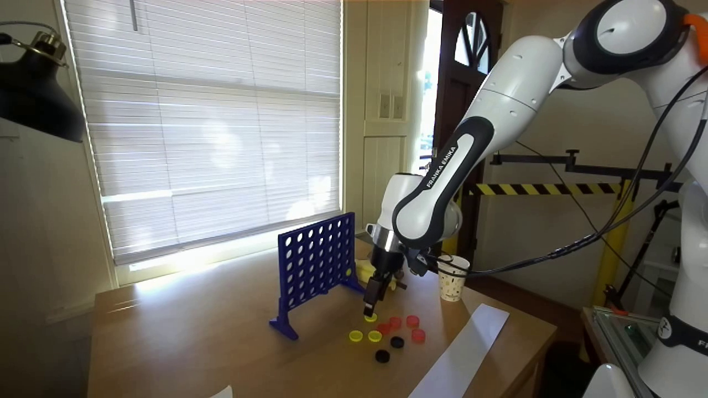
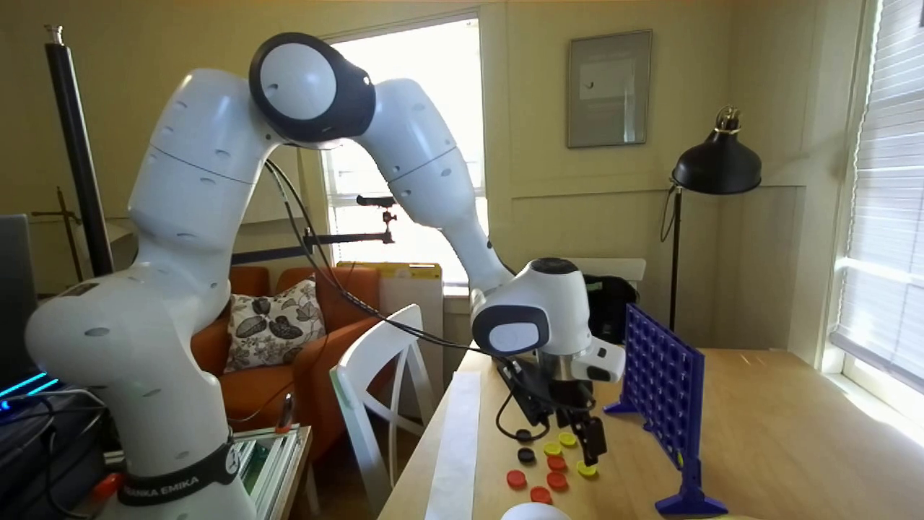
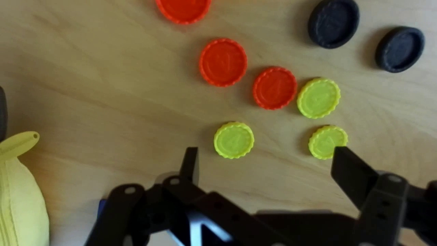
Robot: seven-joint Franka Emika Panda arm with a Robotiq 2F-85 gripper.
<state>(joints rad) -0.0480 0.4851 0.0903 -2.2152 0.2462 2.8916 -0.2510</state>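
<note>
My gripper point(image 3: 265, 149) stands open above the table, its fingers wide apart with nothing between them. In the wrist view a yellow disc point(image 3: 234, 140) lies just beyond the left fingertip. The right fingertip overlaps the edge of another yellow disc point(image 3: 326, 140); whether they touch I cannot tell. A third yellow disc point(image 3: 319, 98) lies against or very near a red disc point(image 3: 275, 88). More red discs point(image 3: 223, 62) and two black discs point(image 3: 334, 23) lie farther out. The blue upright grid rack point(image 1: 315, 260) stands beside the gripper in both exterior views, with a yellow spot in a low hole.
A yellow cloth-like object point(image 3: 22, 205) lies behind the gripper, close to the rack's far foot. A speckled paper cup point(image 1: 452, 279) stands near the table's edge. A white paper strip point(image 1: 464, 354) runs along that side. A black lamp point(image 2: 716, 162) rises beyond the table.
</note>
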